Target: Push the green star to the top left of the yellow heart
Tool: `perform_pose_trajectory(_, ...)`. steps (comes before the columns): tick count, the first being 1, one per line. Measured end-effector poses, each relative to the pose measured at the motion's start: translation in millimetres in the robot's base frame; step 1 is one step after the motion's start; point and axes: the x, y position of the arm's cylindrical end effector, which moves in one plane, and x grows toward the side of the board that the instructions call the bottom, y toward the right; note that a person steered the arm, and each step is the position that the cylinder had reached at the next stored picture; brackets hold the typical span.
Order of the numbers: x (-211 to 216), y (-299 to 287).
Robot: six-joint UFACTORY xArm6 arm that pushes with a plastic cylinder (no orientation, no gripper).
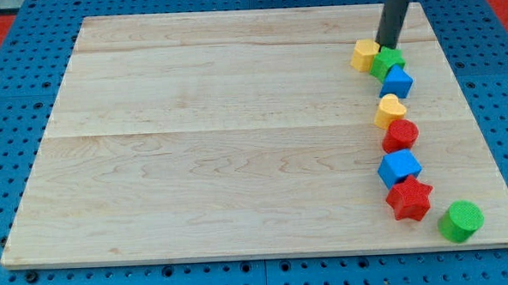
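The green star (387,63) lies near the board's top right, wedged between a yellow block (364,54) on its left and a blue block (397,81) just below it. My tip (391,46) touches the star's upper edge; the dark rod rises out of the view's top. The yellow heart (390,111) lies below the blue block, down and slightly right of the star.
Below the heart, a column runs down the right side: a red block (401,135), a blue block (398,167), a red star (409,199) and a green cylinder (460,221). The wooden board (220,144) lies on a blue perforated base.
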Motion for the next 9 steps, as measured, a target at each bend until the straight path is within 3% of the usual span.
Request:
perform_pose_trajectory(1,29.9,30.0)
perform_pose_trajectory(3,91.8,24.9)
perform_pose_trajectory(4,90.9,28.5)
perform_pose_trajectory(5,59.4,62.8)
perform_pose_trajectory(6,36.5,49.6)
perform_pose_trajectory(7,40.3,2.6)
perform_pose_trajectory(8,70.4,-27.4)
perform_pose_trajectory(9,84.2,-28.0)
